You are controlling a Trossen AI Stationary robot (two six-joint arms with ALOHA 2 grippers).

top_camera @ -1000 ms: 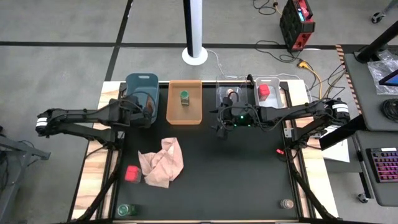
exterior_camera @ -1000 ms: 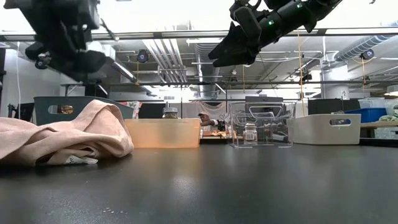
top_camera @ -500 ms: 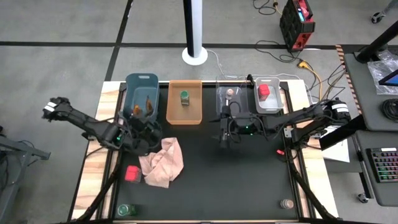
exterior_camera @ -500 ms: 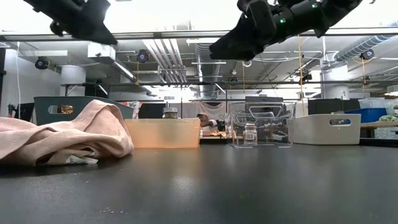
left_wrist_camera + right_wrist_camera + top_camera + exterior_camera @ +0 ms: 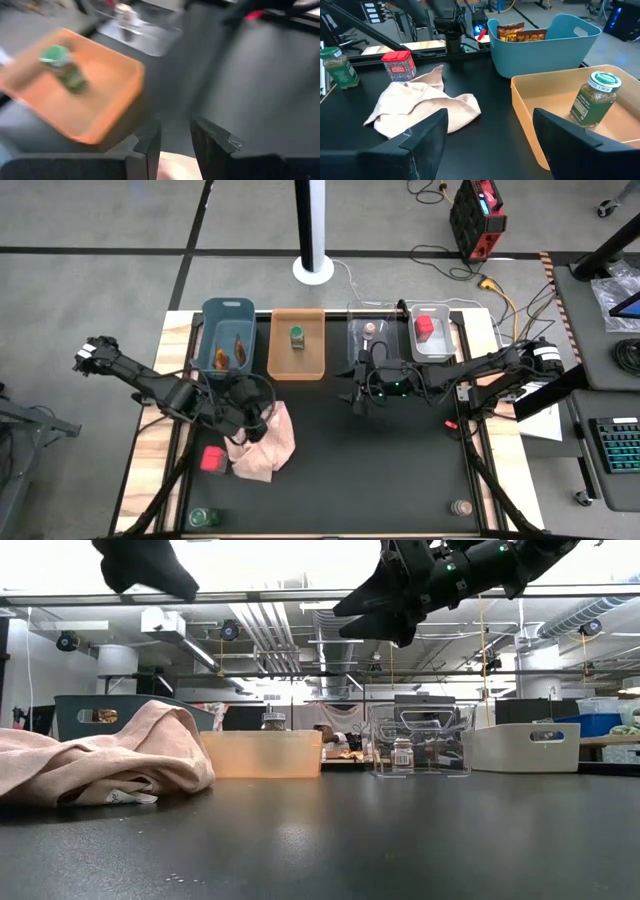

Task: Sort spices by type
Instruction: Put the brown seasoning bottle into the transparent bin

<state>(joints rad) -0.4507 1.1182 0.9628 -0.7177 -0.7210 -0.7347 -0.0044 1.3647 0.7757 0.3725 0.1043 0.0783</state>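
Note:
Orange-brown foil packets (image 5: 230,356) lie in the blue bin (image 5: 227,311). One green-capped jar (image 5: 297,337) stands in the orange bin (image 5: 297,370). A tiny tan-lidded jar (image 5: 370,330) is in the clear bin, and a red box (image 5: 425,326) in the white bin. Loose on the table are a red box (image 5: 212,458), a green-capped jar (image 5: 203,518) and a tan-lidded jar (image 5: 461,507). My left gripper (image 5: 262,411) hangs over the pink cloth's (image 5: 265,442) far edge, open by a narrow gap (image 5: 176,126) and holding nothing. My right gripper (image 5: 358,388) hovers wide open (image 5: 495,150) in front of the clear bin.
The four bins stand in a row along the table's far edge. The crumpled cloth lies left of centre, with the loose red box (image 5: 400,65) and the loose green-capped jar (image 5: 339,67) beyond it toward the near left corner. Bare black tabletop (image 5: 380,470) fills the middle and right.
My left gripper has swung away from the blue bin toward the near edge and the right. It has risen and turned, and now hangs over the cloth's far edge. The foil packets it was covering now show in the blue bin.

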